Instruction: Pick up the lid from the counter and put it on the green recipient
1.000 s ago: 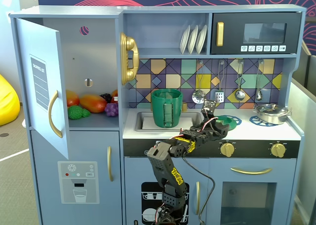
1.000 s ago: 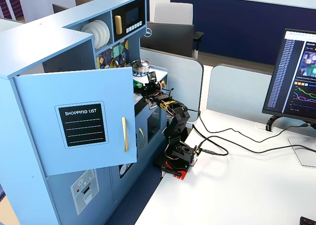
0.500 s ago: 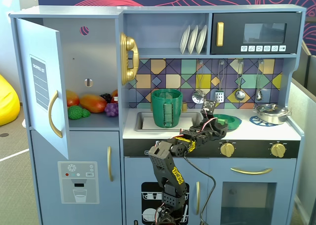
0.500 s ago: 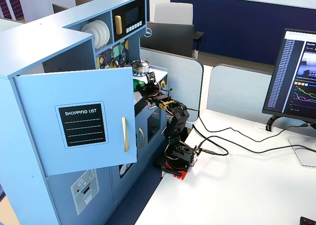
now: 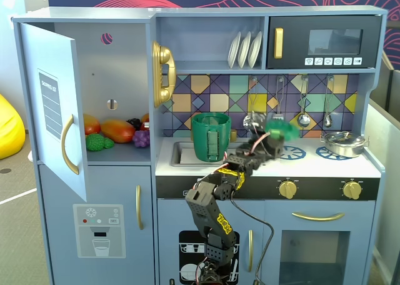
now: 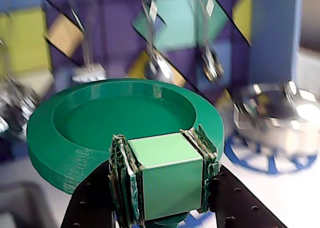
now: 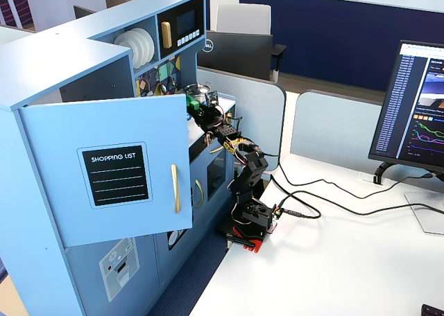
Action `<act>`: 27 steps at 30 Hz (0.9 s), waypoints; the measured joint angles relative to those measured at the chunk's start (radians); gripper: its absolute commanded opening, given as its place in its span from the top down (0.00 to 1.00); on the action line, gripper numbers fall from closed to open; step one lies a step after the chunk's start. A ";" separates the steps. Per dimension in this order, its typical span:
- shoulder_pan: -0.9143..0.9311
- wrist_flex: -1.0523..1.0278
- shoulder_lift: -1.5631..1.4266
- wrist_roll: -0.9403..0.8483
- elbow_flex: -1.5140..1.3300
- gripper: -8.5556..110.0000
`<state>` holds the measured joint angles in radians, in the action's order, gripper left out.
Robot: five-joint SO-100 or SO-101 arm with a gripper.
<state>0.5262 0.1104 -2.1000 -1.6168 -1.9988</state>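
The lid [image 5: 285, 130] is a dark green disc with a raised rim and a light green cube knob [image 6: 165, 175]. My gripper [image 6: 162, 143] is shut on that knob, one finger on each side, and holds the lid tilted in the air above the stove burners of the toy kitchen counter [image 5: 262, 166]. The green recipient [image 5: 210, 137], a tall ribbed cup with a handle, stands in the sink [image 5: 180, 154], to the left of the lid in a fixed view. In another fixed view the lid [image 7: 191, 102] shows partly behind the open door.
A silver pot [image 5: 342, 143] sits on the right burner and shows blurred in the wrist view [image 6: 270, 113]. Utensils [image 5: 304, 104] hang on the tiled back wall. The fridge door [image 5: 53, 110] stands open with toy food [image 5: 115, 132] inside. A monitor [image 7: 416, 108] stands on the desk.
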 measured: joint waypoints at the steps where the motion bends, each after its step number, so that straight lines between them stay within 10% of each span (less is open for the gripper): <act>1: -0.008 -0.026 -0.008 0.005 0.025 0.93; 27: -0.359 -0.592 -0.107 -0.031 0.456 0.93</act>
<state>0.1672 -0.4817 -2.2074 -1.6475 -1.5432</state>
